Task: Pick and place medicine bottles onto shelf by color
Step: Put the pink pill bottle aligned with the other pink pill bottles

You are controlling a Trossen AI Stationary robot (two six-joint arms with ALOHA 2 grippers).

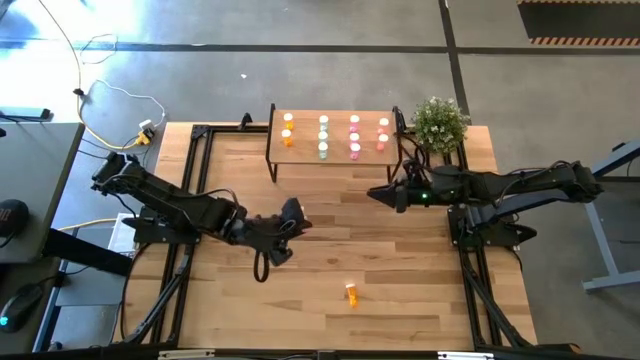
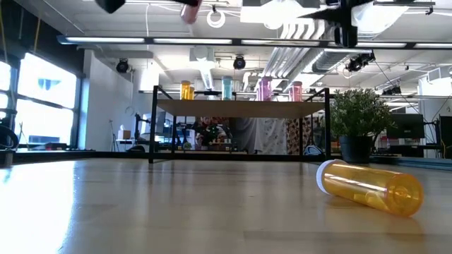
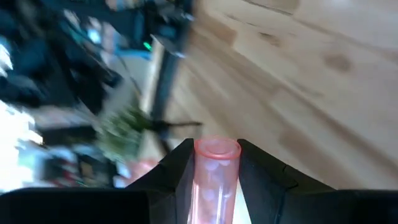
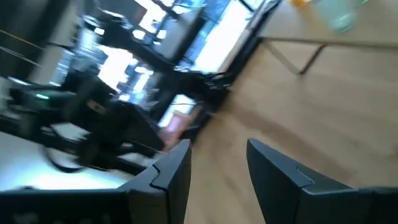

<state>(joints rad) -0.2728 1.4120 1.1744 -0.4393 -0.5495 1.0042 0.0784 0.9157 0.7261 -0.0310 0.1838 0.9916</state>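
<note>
The shelf (image 1: 335, 118) at twelve o'clock carried ten medicine bottles (image 1: 354, 137): two orange, three green, three pink, two reddish. One orange bottle (image 1: 351, 293) lay at six o'clock. The left gripper (image 3: 214, 163) clamped a pink bottle (image 3: 212, 177); the right gripper (image 4: 217, 162) stood parted, empty.

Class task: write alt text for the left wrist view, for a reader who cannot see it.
The left gripper is shut on a translucent pink medicine bottle, held between its two dark fingers. Beyond it lies the light wooden tabletop, with a blurred green plant farther off.
</note>
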